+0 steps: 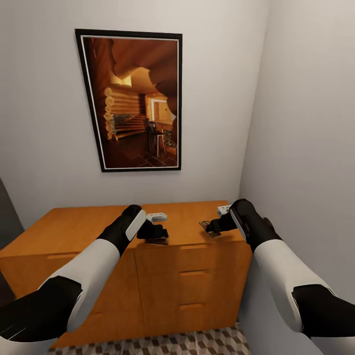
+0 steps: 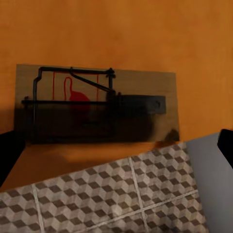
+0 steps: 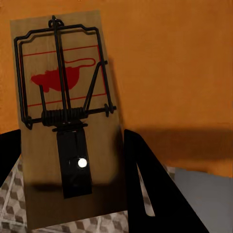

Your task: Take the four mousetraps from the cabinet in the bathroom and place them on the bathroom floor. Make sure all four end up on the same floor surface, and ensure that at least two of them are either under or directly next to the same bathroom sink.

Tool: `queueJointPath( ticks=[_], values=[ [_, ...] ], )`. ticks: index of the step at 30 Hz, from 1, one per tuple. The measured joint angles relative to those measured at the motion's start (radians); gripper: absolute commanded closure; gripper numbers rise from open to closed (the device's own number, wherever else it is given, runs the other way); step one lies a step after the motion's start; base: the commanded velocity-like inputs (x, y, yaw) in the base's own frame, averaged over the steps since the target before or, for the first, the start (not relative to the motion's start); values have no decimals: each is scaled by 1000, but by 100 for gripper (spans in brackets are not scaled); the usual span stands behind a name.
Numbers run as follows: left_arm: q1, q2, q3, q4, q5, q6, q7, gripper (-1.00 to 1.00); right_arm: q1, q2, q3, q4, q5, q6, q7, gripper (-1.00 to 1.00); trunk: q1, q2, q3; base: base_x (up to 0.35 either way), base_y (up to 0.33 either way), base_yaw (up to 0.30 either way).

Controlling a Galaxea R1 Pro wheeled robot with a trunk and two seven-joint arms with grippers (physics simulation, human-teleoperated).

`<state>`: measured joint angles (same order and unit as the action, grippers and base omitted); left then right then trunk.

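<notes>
Head view: both arms reach forward over the orange-brown cabinet (image 1: pixel 98 231), which stands against the wall below a framed picture (image 1: pixel 133 101). The left gripper (image 1: pixel 154 231) sits at the front edge of the cabinet top, over a mousetrap (image 1: pixel 157 240) that is mostly hidden beneath it; jaw opening cannot be judged here. The right gripper (image 1: pixel 211 228) points inward, at a second mousetrap (image 1: pixel 209 229) tilted near the front edge. Two small white parts of the arms show further back. A strip of cube-patterned bathroom floor (image 1: pixel 207 342) shows in front of the cabinet.

Left wrist view: a mousetrap (image 2: pixel 97 104) lies flat on the cabinet top (image 2: pixel 116 34), close to its front edge, with floor tiles (image 2: pixel 107 194) beyond. Dark fingers (image 2: pixel 8 155) show only at the picture's edges, wide apart, not touching the board.

Right wrist view: a mousetrap (image 3: pixel 68 116) sits between two dark fingers (image 3: pixel 155 189), its lower end overhanging the cabinet edge. The jaws flank the board closely; whether they clamp it cannot be told.
</notes>
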<state>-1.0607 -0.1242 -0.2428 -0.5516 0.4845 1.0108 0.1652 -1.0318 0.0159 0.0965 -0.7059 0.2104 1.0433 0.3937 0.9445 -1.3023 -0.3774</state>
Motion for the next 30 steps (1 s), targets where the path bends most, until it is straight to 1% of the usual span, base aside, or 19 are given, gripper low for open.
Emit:
queueJointPath(
  ticks=[9, 12, 30],
  values=[
    [0, 1, 0, 0, -2, 0, 1, -100, 0, -1, 0, 0, 0, 0, -4, 100, 0, 0, 0, -2, 0, 253],
    [0, 1, 0, -1, -1, 0, 2, -100, 0, 0, 1, 0, 1, 0, -4, 100, 0, 0, 0, 0, 0, 172],
    [0, 0, 1, -1, -3, -3, 2, -100, 0, -1, 1, 1, 3, 0, -5, 100, 0, 0, 0, 0, 0, 14]
  ],
)
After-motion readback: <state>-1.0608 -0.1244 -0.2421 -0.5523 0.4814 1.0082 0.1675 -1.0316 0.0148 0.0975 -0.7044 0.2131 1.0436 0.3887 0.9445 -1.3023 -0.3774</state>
